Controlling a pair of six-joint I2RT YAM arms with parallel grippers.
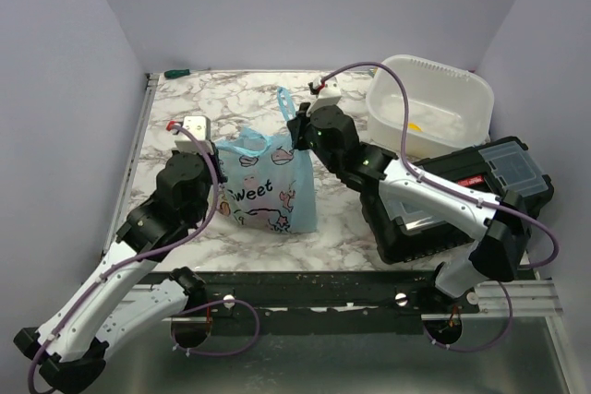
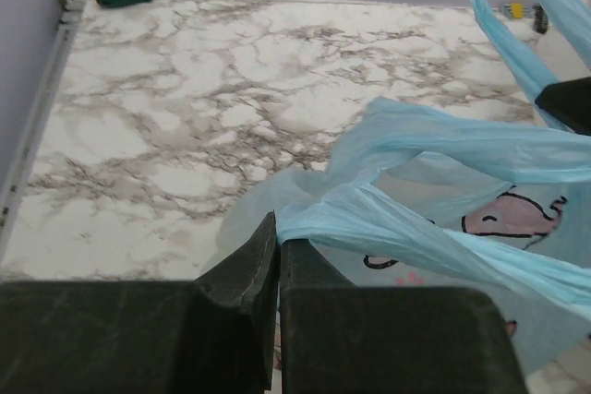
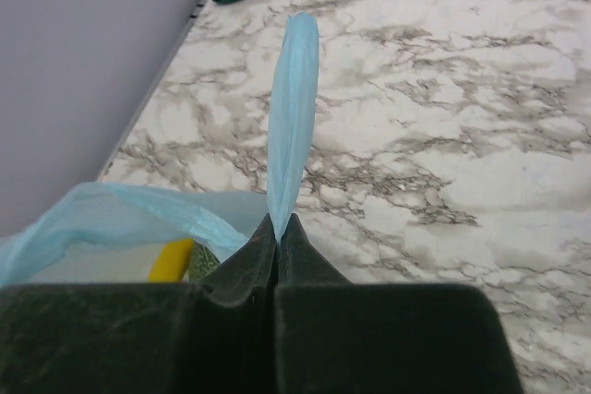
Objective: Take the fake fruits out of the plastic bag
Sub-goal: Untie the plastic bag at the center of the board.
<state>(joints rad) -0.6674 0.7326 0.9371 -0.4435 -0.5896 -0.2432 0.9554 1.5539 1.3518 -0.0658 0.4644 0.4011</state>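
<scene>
The light-blue plastic bag (image 1: 271, 189) with cartoon print stands upright in the middle of the marble table. My left gripper (image 1: 218, 160) is shut on the bag's left rim, seen pinched in the left wrist view (image 2: 278, 239). My right gripper (image 1: 297, 131) is shut on the bag's right loop handle (image 3: 292, 126), which stands up from the jaws (image 3: 279, 226). In the right wrist view a yellow banana (image 3: 170, 260) and a bit of green melon (image 3: 205, 263) show inside the bag's mouth. The other fruits are hidden.
A white plastic tub (image 1: 429, 104) stands at the back right. A black toolbox (image 1: 462, 196) lies at the right under my right arm. A green screwdriver (image 1: 175, 72) lies at the back left corner. A metal rail runs along the table's left edge.
</scene>
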